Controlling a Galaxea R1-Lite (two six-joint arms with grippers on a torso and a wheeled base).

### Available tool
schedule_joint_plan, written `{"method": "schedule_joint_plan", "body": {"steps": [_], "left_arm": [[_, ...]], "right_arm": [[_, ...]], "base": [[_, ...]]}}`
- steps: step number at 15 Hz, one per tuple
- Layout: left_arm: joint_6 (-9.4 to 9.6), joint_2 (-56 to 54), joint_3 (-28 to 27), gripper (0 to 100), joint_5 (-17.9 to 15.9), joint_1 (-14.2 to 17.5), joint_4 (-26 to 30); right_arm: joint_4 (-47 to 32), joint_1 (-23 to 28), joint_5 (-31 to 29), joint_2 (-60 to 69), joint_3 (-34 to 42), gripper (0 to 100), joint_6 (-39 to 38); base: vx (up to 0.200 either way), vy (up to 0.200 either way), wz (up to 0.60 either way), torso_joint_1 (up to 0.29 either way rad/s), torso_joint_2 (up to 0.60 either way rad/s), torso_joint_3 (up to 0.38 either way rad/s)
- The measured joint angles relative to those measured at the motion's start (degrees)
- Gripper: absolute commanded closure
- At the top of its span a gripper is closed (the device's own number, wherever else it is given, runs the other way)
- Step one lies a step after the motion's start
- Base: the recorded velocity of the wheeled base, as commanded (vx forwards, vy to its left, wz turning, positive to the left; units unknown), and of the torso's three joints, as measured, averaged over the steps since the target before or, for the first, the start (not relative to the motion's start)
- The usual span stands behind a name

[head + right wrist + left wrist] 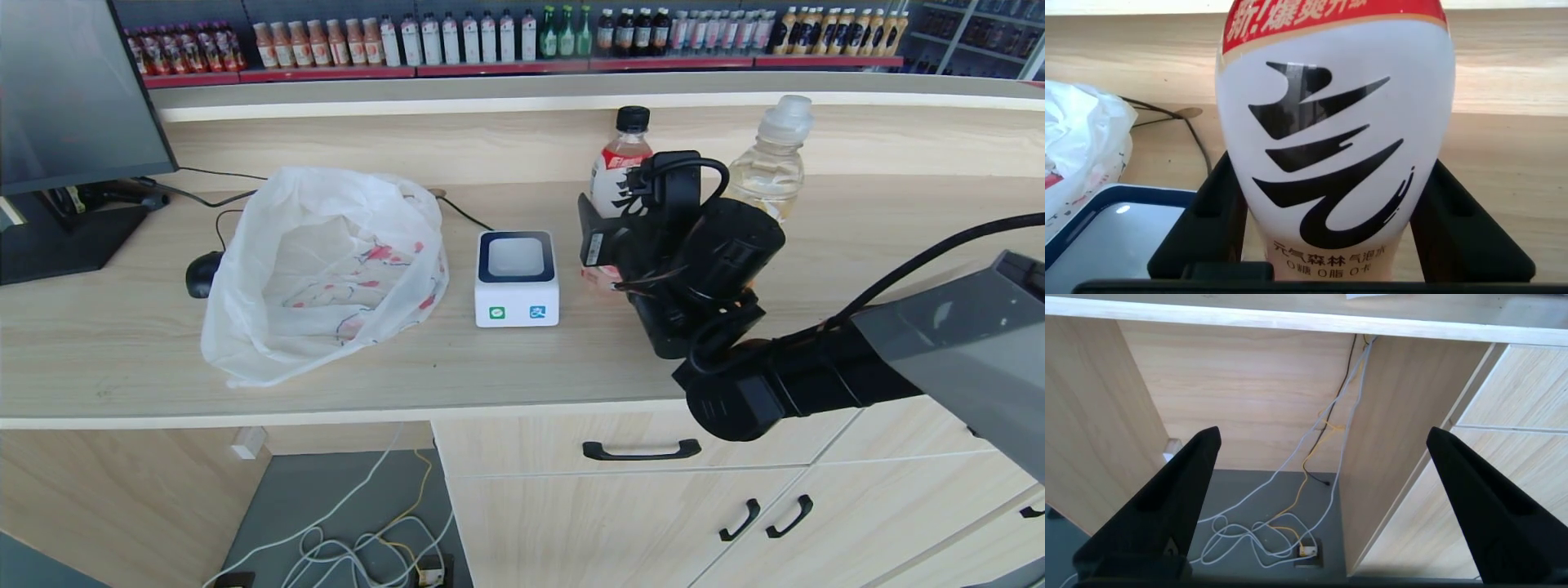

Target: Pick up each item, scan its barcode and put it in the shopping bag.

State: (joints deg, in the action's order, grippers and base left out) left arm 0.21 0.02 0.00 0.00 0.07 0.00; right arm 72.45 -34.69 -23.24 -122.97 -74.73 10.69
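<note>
A bottle with a black cap and a white-and-red label stands upright on the wooden counter, right of the white barcode scanner. My right gripper is shut on the bottle's lower body. In the right wrist view the bottle sits between the two black fingers, which press against its sides, with the scanner beside it. The white shopping bag lies open to the scanner's left. My left gripper is held open in front of the counter, with nothing between its fingers.
A clear bottle of pale liquid stands behind my right arm. A monitor and a mouse sit at the counter's left end. Cables hang in the gap beneath the counter, beside the drawers.
</note>
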Motion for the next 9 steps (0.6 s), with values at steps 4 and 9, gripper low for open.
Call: {"method": "schedule_joint_plan", "body": {"steps": [4,9], "left_arm": [[-0.02,0.0,0.0,0,0.0,0.0,0.0],[0.00,0.0,0.0,0,0.0,0.0,0.0]], "right_arm": [[0.0,-1.2,-0.2,0.7,0.1,100,0.4],[0.3,-6.2,-3.0,3.0,1.6,100,3.9]], "base": [[0.000,0.000,0.00,0.000,0.00,0.000],[0.000,0.000,0.00,0.000,0.00,0.000]]}}
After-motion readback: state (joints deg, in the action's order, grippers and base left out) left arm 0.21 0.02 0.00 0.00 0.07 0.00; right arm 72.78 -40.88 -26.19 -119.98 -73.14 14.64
